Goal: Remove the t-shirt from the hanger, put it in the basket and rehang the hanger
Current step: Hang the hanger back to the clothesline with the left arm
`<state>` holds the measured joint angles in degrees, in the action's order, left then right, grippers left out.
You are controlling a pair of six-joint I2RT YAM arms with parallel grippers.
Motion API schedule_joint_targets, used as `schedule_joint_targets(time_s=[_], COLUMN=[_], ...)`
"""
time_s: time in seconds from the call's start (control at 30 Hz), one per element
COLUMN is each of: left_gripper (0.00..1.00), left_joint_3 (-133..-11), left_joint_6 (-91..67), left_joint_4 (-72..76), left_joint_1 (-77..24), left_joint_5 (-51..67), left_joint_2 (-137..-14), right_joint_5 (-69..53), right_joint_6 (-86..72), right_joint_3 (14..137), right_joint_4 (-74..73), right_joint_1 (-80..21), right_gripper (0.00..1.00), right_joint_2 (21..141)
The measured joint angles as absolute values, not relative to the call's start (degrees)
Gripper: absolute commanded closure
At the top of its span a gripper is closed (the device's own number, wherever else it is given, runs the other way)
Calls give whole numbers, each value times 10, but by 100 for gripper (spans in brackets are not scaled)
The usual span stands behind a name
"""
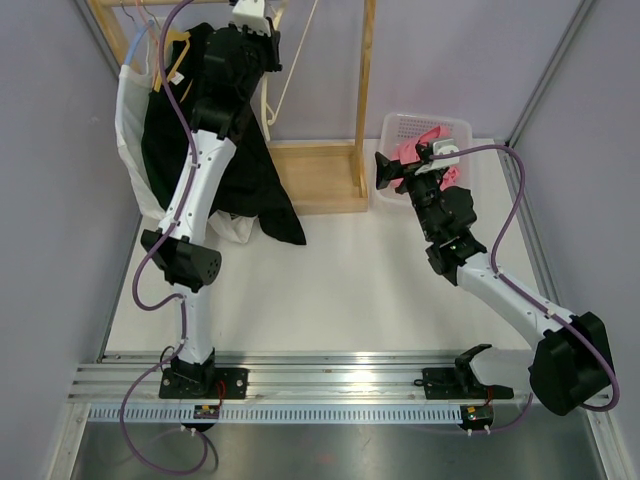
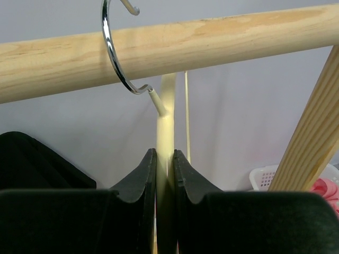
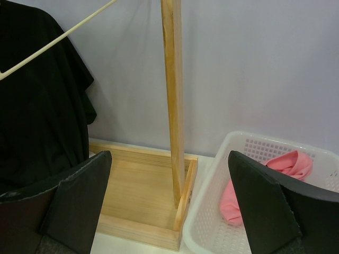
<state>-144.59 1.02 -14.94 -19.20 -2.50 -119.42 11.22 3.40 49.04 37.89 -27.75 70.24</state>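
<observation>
At the back-left corner of the white table (image 1: pixel 350 290), a black t-shirt (image 1: pixel 265 195) hangs limp on the wooden rack (image 1: pixel 365 90), its hem bunched beside the rack's base and a white garment (image 1: pixel 130 130) crowding its outer side. The table's middle lies open. The left arm (image 1: pixel 200 170) hides the collar, so which hanger carries the shirt cannot be told. Near a white basket (image 3: pixel 209 211) holding pink cloth (image 3: pixel 288 164), the right gripper (image 3: pixel 169 156) stands with jaws spread. The left gripper (image 2: pixel 164 156) pinches a cream hanger (image 2: pixel 165 127) by its neck, its chrome hook (image 2: pixel 108 47) over the rail (image 2: pixel 212 42).

Black t-shirt (image 1: pixel 265 190), cream hanger (image 2: pixel 164 137), pale wood rack (image 2: pixel 159 47), white basket (image 3: pixel 212 211), pink cloth (image 3: pixel 288 164)
</observation>
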Motion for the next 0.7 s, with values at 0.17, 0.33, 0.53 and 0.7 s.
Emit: schedule_joint_targets(time_s=[0.17, 0.33, 0.53, 0.7], left_gripper=[100, 100, 100, 100], left_joint_3=[-1430, -1419, -1411, -1388], left_joint_6=[12, 11, 11, 13], left_joint_4=[-149, -148, -147, -133], left_joint_1=[-201, -204, -205, -206], left_joint_5=[-15, -16, -15, -16], left_joint_2=[-1190, -1183, -1181, -1168], right_joint_5=[111, 124, 129, 125], right_joint_6=[34, 46, 53, 44], right_joint_3=[494, 549, 659, 736], right_joint_4=[374, 354, 327, 317], right_joint_1=[-277, -277, -258, -230], right_gripper=[0, 1, 1, 1], right_joint_2=[706, 755, 875, 966])
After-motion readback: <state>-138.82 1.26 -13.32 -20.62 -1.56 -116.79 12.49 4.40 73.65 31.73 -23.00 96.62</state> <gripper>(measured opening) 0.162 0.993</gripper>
